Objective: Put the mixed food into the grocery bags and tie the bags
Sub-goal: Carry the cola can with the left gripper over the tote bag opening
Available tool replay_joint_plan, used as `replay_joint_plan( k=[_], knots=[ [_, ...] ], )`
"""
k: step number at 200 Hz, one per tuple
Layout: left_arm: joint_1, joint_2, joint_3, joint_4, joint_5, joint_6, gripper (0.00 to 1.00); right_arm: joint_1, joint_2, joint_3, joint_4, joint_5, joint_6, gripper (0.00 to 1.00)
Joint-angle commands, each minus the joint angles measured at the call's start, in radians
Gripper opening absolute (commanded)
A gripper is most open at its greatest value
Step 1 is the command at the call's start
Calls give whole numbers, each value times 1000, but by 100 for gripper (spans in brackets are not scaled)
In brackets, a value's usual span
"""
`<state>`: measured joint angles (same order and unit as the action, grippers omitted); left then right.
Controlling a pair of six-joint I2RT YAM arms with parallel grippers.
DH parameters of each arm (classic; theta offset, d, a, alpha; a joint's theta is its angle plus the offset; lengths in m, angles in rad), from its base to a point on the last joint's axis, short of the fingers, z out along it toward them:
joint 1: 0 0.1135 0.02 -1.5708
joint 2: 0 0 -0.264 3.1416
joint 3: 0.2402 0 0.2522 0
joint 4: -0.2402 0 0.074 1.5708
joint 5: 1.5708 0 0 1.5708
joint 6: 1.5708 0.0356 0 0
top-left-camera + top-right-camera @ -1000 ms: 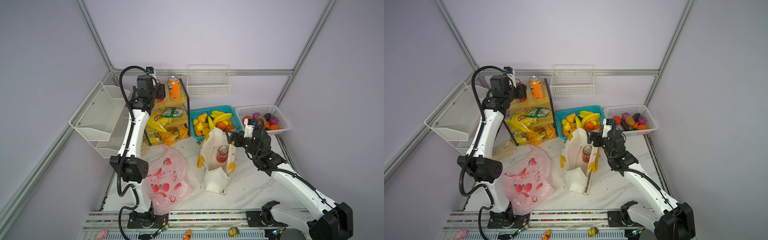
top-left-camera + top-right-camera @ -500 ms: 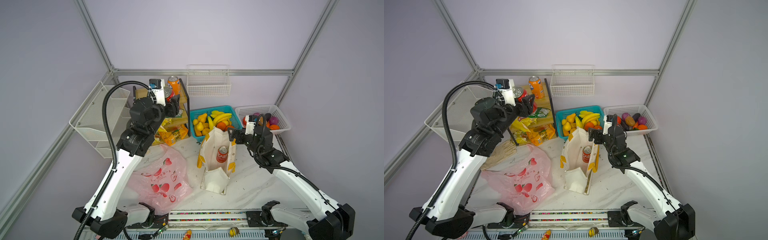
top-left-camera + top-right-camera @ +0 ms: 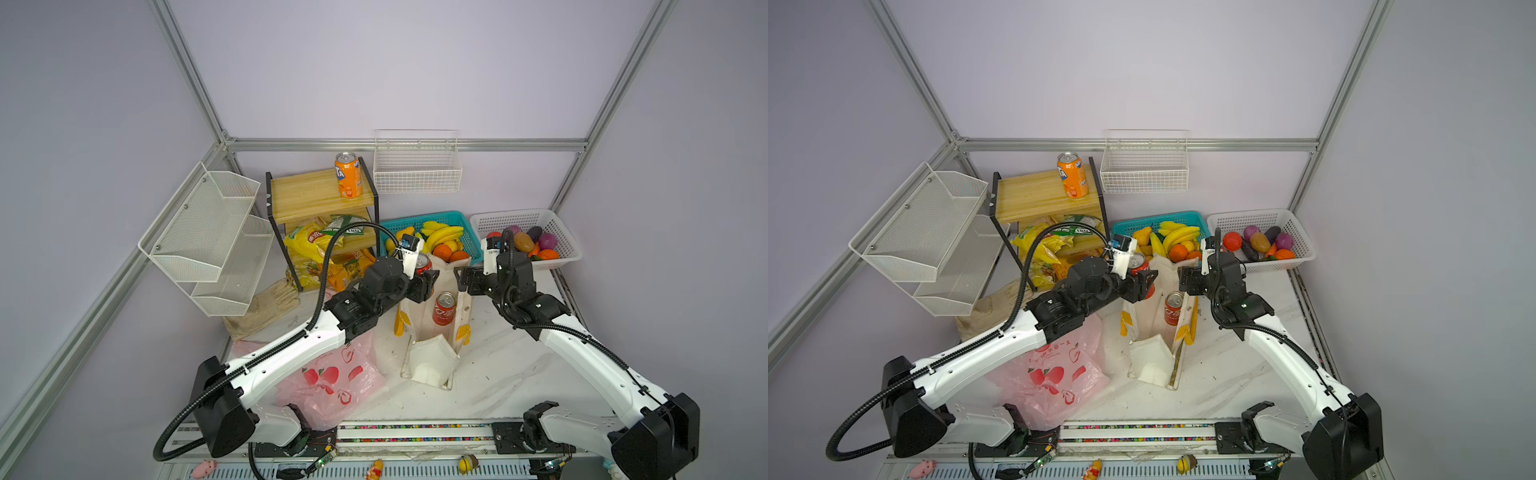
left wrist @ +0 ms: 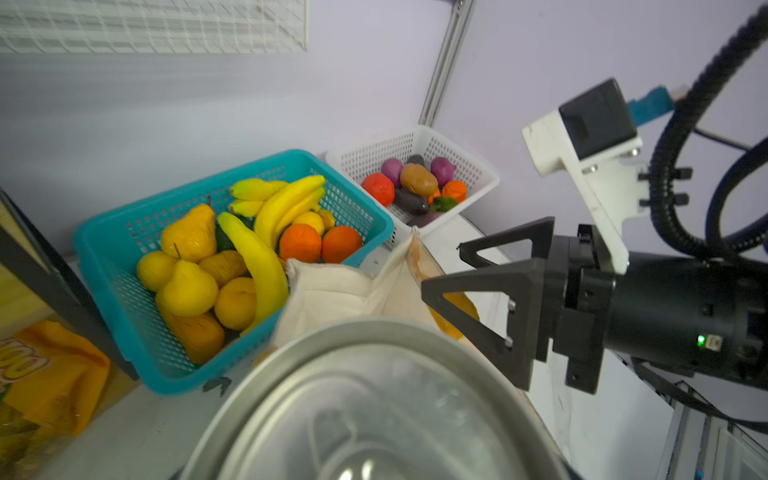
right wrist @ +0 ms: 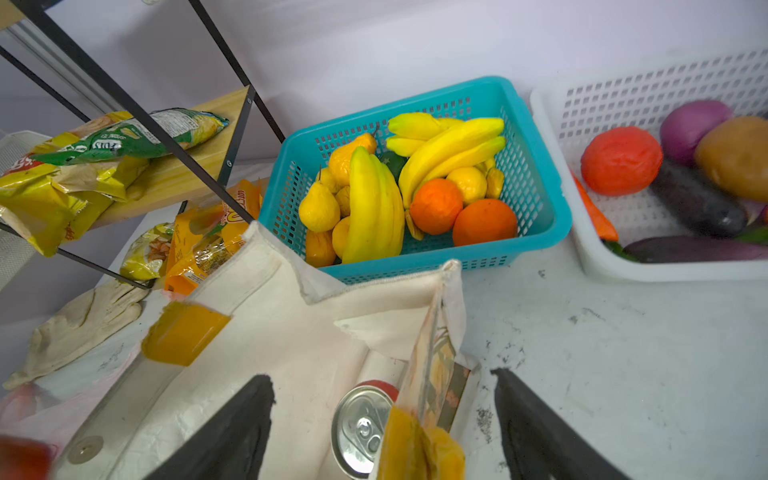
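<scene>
My left gripper (image 3: 424, 283) is shut on a red cola can (image 3: 423, 263), held upright over the far left rim of the white canvas tote (image 3: 428, 358). The can's silver top (image 4: 374, 407) fills the left wrist view and hides the fingers. A second cola can (image 3: 444, 308) stands inside the tote. My right gripper (image 5: 382, 432) is open, its fingers either side of the tote's right wall and yellow handle (image 5: 419, 449). The pink apple-print bag (image 3: 332, 374) lies crumpled under my left arm. Yellow and orange toy fruits (image 3: 440, 239) fill the teal basket (image 3: 469, 232).
Behind the tote on the left is a wooden shelf (image 3: 307, 195) holding an orange soda can (image 3: 348, 180) and snack packets (image 3: 316, 243). A white basket (image 3: 561, 249) of toy vegetables is at the back right. Wire racks (image 3: 208, 232) hang on the left wall. A tan glove (image 3: 266, 309) lies below them.
My left arm has swung down and right from the shelf top, carrying the red can to the tote's mouth. The right gripper has stayed at the tote's right rim.
</scene>
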<state>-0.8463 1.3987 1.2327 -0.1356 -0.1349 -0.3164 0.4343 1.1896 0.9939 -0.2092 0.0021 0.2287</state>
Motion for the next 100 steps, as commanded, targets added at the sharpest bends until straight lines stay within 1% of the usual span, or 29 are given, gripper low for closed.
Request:
replay_joint_plan(
  k=[1,17,22,46,58,79,100],
  knots=[
    [-17,-16,-21,256,10,-30,51,-3,7,-17,-25,-10,-2,74],
    [-28,5,-21,264,25,-26,51,-3,12,-24,-15,-17,15,65],
    [-30,45,-18,264,27,-24,51,-3,13,-26,-12,-18,18,61],
    [-36,100,-5,267,36,-27,51,-2,19,-31,-6,-15,26,44],
    [-43,124,6,253,34,-30,51,-3,21,-28,-2,-18,27,38],
    [-65,160,27,208,-11,-42,51,-3,21,-30,16,-31,27,31],
    [-87,191,45,175,-57,-49,51,-3,5,-48,51,-42,51,25]
  ],
)
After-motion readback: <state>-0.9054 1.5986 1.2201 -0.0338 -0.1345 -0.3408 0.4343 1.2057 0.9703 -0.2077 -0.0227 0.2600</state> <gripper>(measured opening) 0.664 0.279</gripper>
